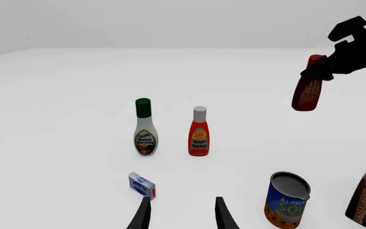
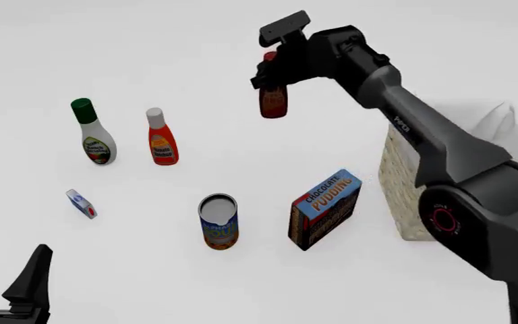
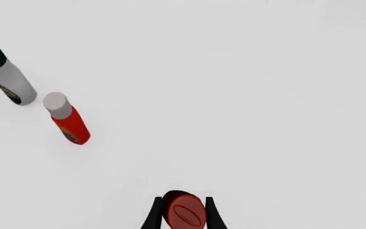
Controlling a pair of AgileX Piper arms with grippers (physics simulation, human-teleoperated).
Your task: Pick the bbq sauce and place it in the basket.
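My right gripper (image 2: 268,69) is shut on the bbq sauce (image 2: 274,100), a dark red-brown bottle with a dark red label. It holds the bottle by its red cap (image 3: 184,213), hanging in the air above the far middle of the table. The bottle also shows lifted in the left wrist view (image 1: 308,90). The basket (image 2: 401,192), woven straw with a white cloth lining (image 2: 502,125), stands at the right, mostly hidden behind my right arm. My left gripper (image 2: 5,275) is open and empty at the near left; its fingers (image 1: 140,215) show in the left wrist view.
A white bottle with a green cap (image 2: 92,133) and an orange-red bottle with a white cap (image 2: 161,138) stand at the left. A small blue box (image 2: 81,203), a soup can (image 2: 218,222) and a chocolate pudding box (image 2: 324,208) are nearer.
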